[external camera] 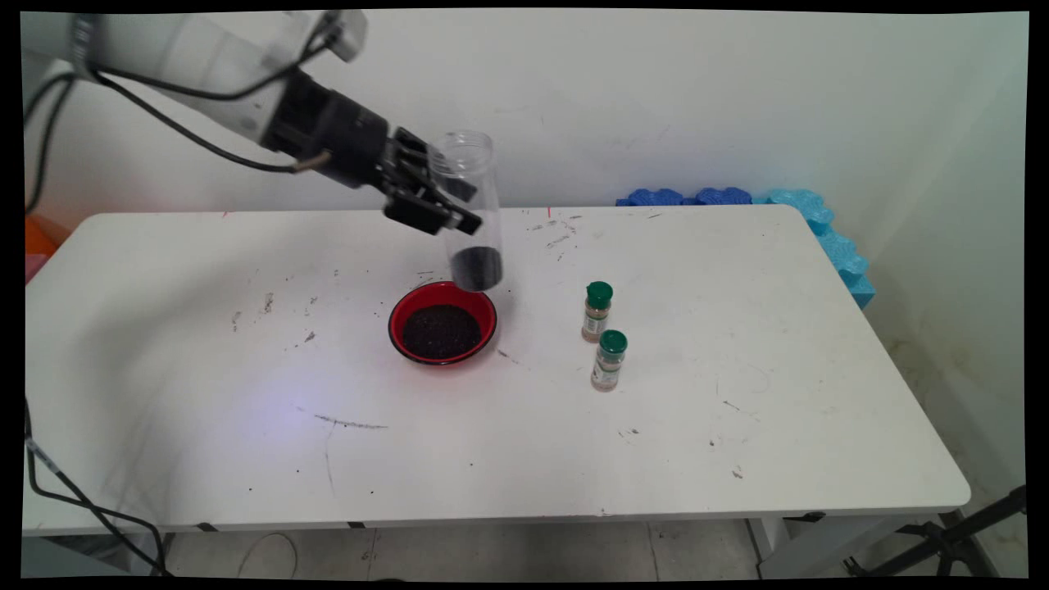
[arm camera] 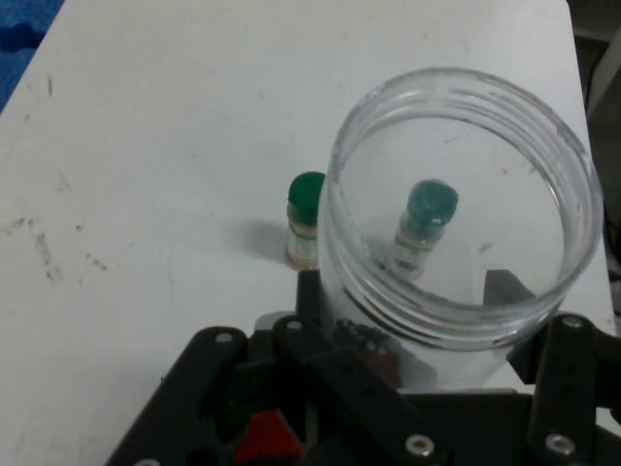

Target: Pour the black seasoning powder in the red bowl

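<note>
My gripper [external camera: 438, 201] is shut on a clear plastic jar [external camera: 471, 209] and holds it nearly upright in the air, mouth up. A little dark granular stuff lies in the jar's bottom. The jar hangs just above the far rim of a red bowl [external camera: 442, 322] that holds dark grains. In the hand view the jar [arm camera: 456, 204] fills the right half, with the gripper [arm camera: 408, 330] closed round its wall. Two small spice bottles with green caps stand to the right of the bowl: one [external camera: 597, 311] farther back, one [external camera: 609, 360] nearer. Both show in the hand view, one [arm camera: 306, 221] beside the jar, one [arm camera: 422, 228] seen through it.
The white table [external camera: 205, 410] is scuffed and speckled with dark crumbs. Blue foam pieces [external camera: 811, 221] lie along the far right edge against the wall. Black cables hang at the left. A black stand leg [external camera: 967, 533] shows under the table's right corner.
</note>
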Available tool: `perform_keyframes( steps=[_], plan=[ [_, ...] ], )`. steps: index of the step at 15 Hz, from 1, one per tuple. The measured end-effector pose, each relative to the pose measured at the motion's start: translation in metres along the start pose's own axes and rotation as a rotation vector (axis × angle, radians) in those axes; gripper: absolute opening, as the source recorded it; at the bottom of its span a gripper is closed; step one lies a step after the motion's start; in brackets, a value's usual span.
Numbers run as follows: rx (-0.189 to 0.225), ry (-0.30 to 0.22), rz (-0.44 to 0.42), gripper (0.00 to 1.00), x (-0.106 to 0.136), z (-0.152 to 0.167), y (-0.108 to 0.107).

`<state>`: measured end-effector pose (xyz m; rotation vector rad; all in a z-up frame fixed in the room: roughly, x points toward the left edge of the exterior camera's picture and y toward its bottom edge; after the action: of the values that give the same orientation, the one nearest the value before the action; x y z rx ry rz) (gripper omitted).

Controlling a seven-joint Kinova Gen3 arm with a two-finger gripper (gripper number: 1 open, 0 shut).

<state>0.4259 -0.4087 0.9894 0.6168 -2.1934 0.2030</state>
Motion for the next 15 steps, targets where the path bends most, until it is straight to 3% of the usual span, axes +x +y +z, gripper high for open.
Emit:
perform_keyframes(
  steps=[7, 11, 15],
  plan=[
    [-0.019, -0.062, -0.055, 0.00, -0.012, -0.044, 0.011],
    [-0.045, -0.099, -0.150, 0.00, -0.022, -0.056, 0.019],
    [-0.076, -0.107, -0.299, 0.00, -0.028, -0.055, 0.023]
  ],
)
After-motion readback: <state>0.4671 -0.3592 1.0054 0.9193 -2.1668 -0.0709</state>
